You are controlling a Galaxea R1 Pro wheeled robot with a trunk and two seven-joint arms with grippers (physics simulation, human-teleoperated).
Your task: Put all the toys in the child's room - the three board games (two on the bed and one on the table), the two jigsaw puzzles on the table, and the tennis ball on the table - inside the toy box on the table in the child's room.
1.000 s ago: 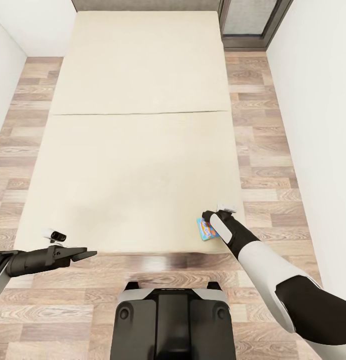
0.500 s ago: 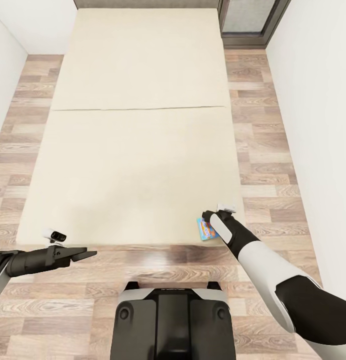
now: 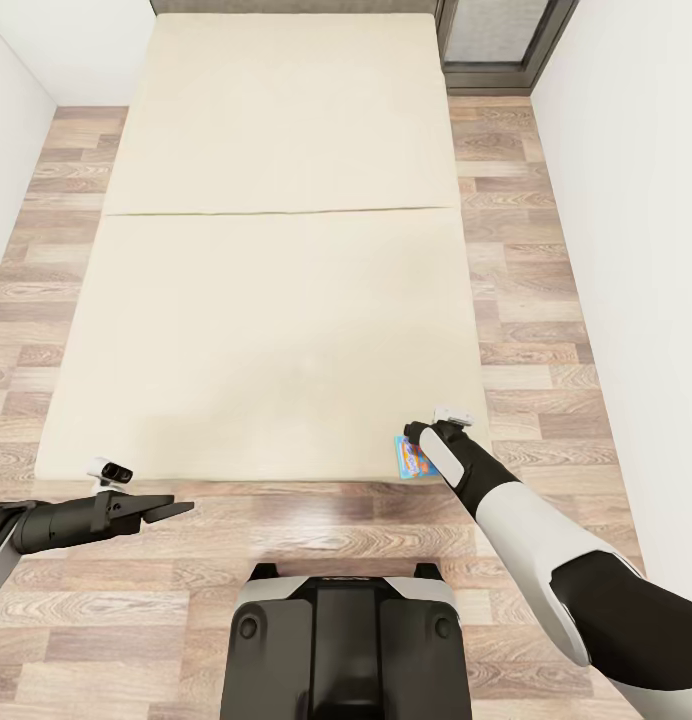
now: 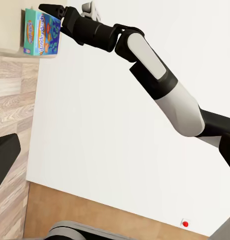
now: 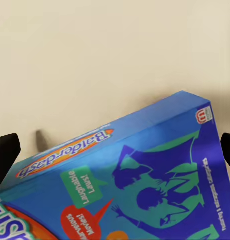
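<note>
A blue-and-orange board game [image 3: 414, 460] hangs at the near right corner of the bed [image 3: 266, 300], with my right gripper [image 3: 410, 442] shut on it. The right wrist view shows its blue "Balderdash" lid [image 5: 134, 185] between two black fingertips [image 5: 5, 155] over the beige mattress. From the left wrist view the same board game [image 4: 42, 32] shows upright in the right gripper [image 4: 51, 11]. My left gripper [image 3: 174, 507] is open and holds nothing, low over the wood floor off the bed's near left corner.
The beige mattress is bare. Wood-plank floor runs down both sides of the bed. A white wall [image 3: 636, 250] stands close on the right and a dark-framed window [image 3: 496, 40] at the back right. My base [image 3: 346, 640] is just short of the bed's foot.
The whole view has shifted: the bed's near edge now lies farther from my base. Both arms keep their places in the picture, and the board game stays in the right gripper.
</note>
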